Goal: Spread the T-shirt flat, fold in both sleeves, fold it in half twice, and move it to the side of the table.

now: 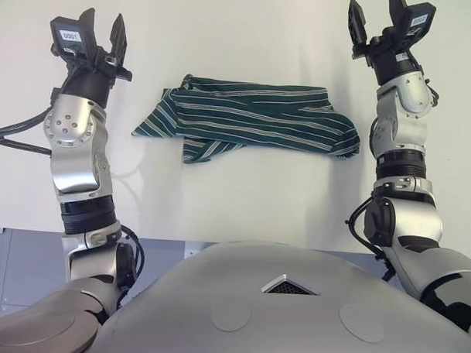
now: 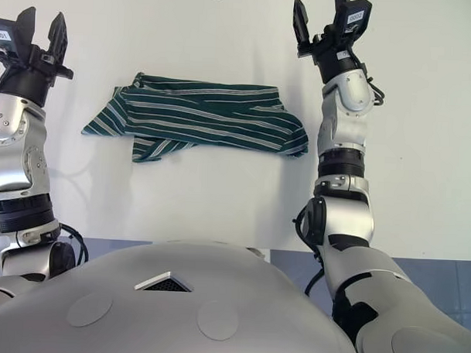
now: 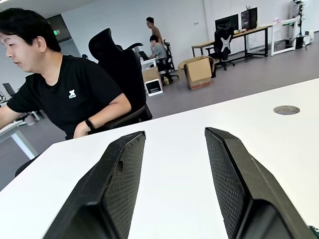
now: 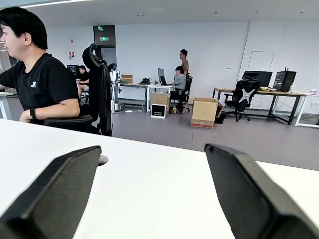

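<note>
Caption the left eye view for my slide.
Open left end effector and open right end effector flank the rumpled T-shirt.

1. An open-plan office lies past the white table (image 3: 199, 149), toward 12 o'clock.
2. Desks (image 4: 269, 91) carry monitors (image 4: 284, 79), with swivel chairs (image 4: 244, 94) drawn up.
3. Cardboard boxes (image 4: 204, 110) stand on the grey floor (image 4: 149, 129).
4. A lit green sign (image 4: 104, 38) hangs by the far wall (image 4: 149, 50).
</note>
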